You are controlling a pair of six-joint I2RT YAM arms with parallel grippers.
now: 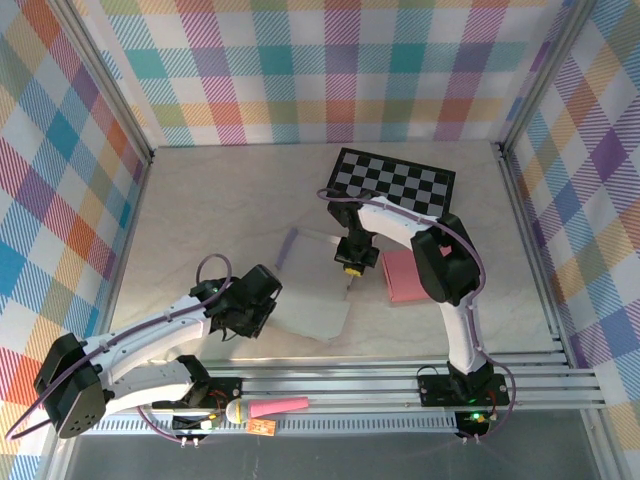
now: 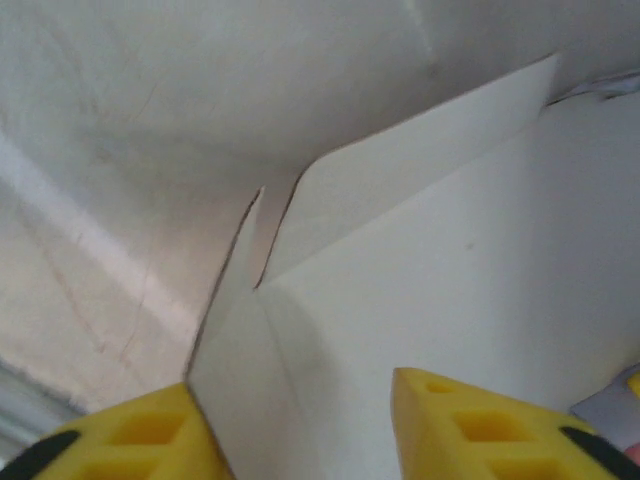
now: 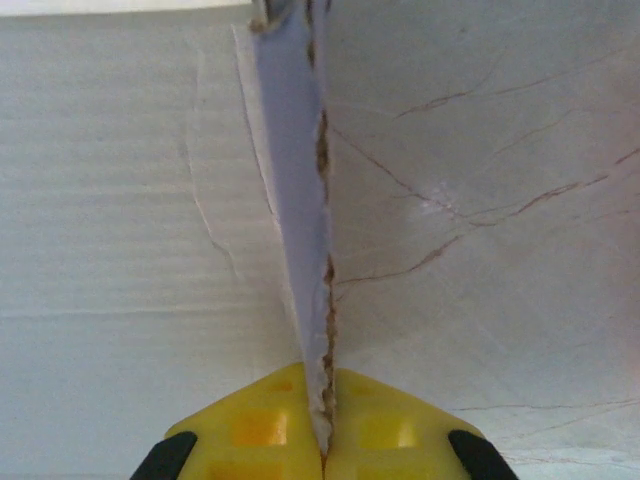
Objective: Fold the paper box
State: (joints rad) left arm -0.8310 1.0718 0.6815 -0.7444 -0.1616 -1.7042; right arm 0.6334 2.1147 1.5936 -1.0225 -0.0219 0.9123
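Observation:
The white paper box lies mostly flat in the middle of the table, with a flap raised at its far left. My left gripper is at the box's left edge. In the left wrist view its yellow fingers stand apart around an upturned side flap, the left finger against the flap's edge, the gripper open. My right gripper is at the box's right edge. In the right wrist view it is shut on a thin, rough-edged flap of the paper box that runs up from the pads.
A pink pad lies just right of the right gripper. A black-and-white checkerboard sits at the back. A pink-handled tool rests on the front rail. Plaid walls close in the left, back and right sides.

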